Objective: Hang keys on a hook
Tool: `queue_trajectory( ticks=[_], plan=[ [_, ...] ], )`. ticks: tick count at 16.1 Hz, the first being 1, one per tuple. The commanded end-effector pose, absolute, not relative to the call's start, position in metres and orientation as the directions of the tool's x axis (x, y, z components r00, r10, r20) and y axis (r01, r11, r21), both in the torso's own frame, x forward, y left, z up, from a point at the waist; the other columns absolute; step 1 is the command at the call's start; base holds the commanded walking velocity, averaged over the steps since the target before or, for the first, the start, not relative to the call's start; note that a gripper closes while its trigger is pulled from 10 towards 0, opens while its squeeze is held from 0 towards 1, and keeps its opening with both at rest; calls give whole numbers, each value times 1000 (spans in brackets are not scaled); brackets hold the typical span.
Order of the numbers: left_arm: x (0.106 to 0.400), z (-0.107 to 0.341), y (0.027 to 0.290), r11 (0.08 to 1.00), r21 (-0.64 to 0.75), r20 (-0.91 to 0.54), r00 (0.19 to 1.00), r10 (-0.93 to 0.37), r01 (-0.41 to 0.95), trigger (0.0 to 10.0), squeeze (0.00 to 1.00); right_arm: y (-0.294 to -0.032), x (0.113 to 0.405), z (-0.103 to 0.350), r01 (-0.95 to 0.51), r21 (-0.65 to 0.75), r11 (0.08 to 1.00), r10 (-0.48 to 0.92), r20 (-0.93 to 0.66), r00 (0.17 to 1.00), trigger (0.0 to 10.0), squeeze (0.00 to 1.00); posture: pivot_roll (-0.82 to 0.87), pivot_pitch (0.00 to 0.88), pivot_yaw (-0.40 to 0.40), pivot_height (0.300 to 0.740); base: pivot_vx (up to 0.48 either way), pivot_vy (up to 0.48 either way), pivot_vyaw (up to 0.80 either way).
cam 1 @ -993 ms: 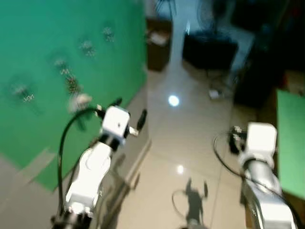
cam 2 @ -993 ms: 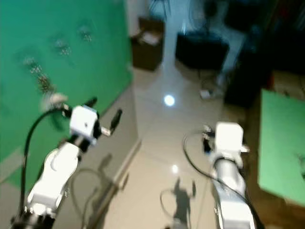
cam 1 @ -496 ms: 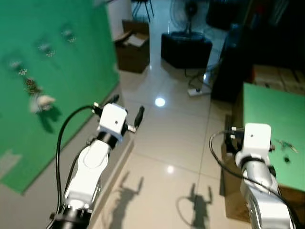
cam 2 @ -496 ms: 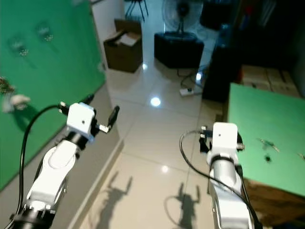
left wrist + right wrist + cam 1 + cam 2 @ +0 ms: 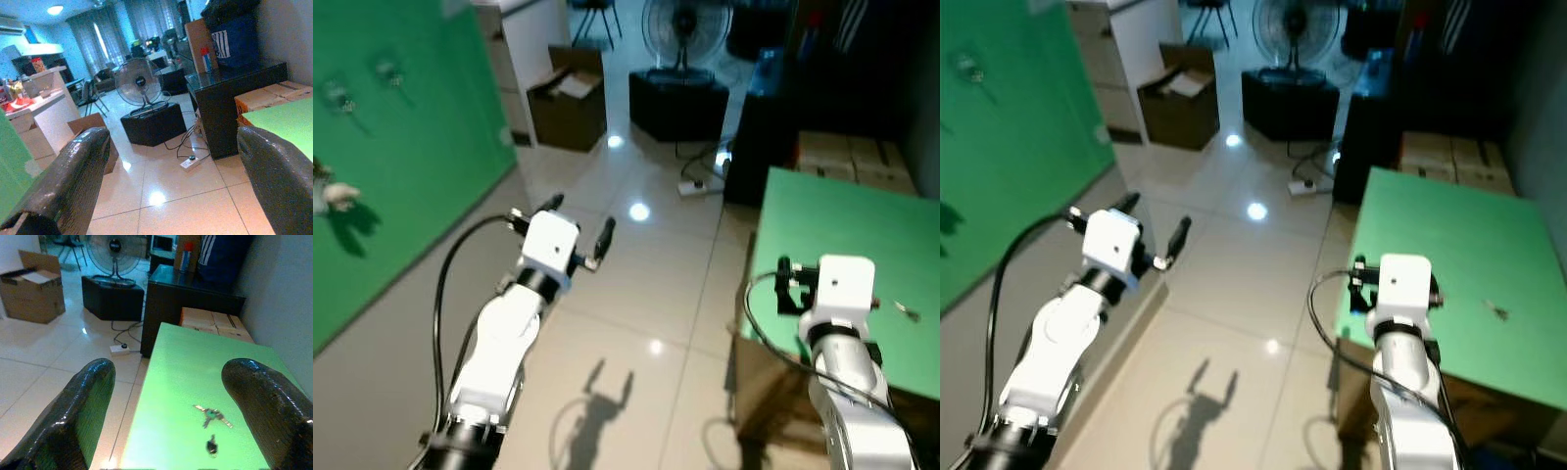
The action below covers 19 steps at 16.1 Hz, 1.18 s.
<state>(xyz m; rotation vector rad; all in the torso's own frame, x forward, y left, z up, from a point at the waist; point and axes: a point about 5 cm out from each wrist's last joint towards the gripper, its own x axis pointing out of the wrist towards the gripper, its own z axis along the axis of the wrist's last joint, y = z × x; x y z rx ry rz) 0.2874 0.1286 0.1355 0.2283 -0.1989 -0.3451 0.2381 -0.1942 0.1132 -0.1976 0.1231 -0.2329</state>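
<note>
A small bunch of keys [image 5: 212, 415] lies on the green table [image 5: 837, 227] at my right, with a small dark item [image 5: 211, 446] beside it. The keys [image 5: 1498, 310] rest near the middle of the table's width. My right gripper [image 5: 178, 416] hovers over the table's near left edge, open and empty, short of the keys. My left gripper [image 5: 578, 220] is raised over the tiled floor, open and empty. At the far left stands the green wall panel [image 5: 411, 157] with small hooks [image 5: 337, 96]; a keychain [image 5: 331, 194] hangs from one.
A standing fan [image 5: 683, 29] sits on a low black box [image 5: 680, 103]. An open cardboard carton [image 5: 566, 108] and a white counter [image 5: 524, 54] are at the back left. A power strip [image 5: 690, 186] lies on the glossy floor. Cardboard boxes [image 5: 842, 162] abut the table's far end.
The camera has swung right: the green wall panel slid off to the left and the green table with the keys came into view. Both arms keep the same raised pose, grippers open.
</note>
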Motion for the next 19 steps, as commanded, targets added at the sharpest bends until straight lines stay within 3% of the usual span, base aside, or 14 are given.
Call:
queue_trajectory(
  ticks=[1, 4, 9, 11, 13, 17, 19],
  plan=[
    [289, 130, 127, 919, 233, 120, 928, -352, 319, 10000, 0, -199, 236, 113, 225, -213, 951, -248, -89, 965, 10000, 0, -140, 0, 78, 740, 0, 0, 0],
    [291, 131, 130, 920, 240, 131, 929, -346, 309, 10000, 0, -201, 234, 107, 225, -224, 948, -251, -96, 963, 10000, 0, -138, 0, 72, 740, 0, 420, 0],
    [289, 119, 143, 949, 196, 104, 958, -269, 245, 10000, 0, -203, 240, 100, 245, -202, 948, -273, -128, 953, 10000, 0, -126, 0, 61, 740, 0, 0, -419],
    [280, 86, 160, 971, 170, 0, 986, -169, 167, 10000, 0, -201, 245, 93, 207, -226, 952, -242, -140, 960, 10000, 0, -109, 0, 17, 740, 0, 0, 0],
    [273, 81, 164, 973, 181, -22, 990, -142, 144, 10000, 0, -201, 248, 87, 187, -237, 953, -228, -158, 961, 10000, 0, -81, 0, -24, 740, 0, 0, -400],
    [259, 90, 178, 976, 219, 35, 999, -9, 1, 10000, 0, -189, 256, 78, 54, -250, 967, -106, -200, 974, 10000, 0, -7, 0, -146, 740, 0, 0, -800],
    [255, 96, 174, 969, 246, 59, 997, -43, 27, 10000, 0, -187, 259, 77, 42, -240, 970, -92, -203, 975, 10000, 0, 4, 1, -161, 740, 0, 0, -800]
  ],
)
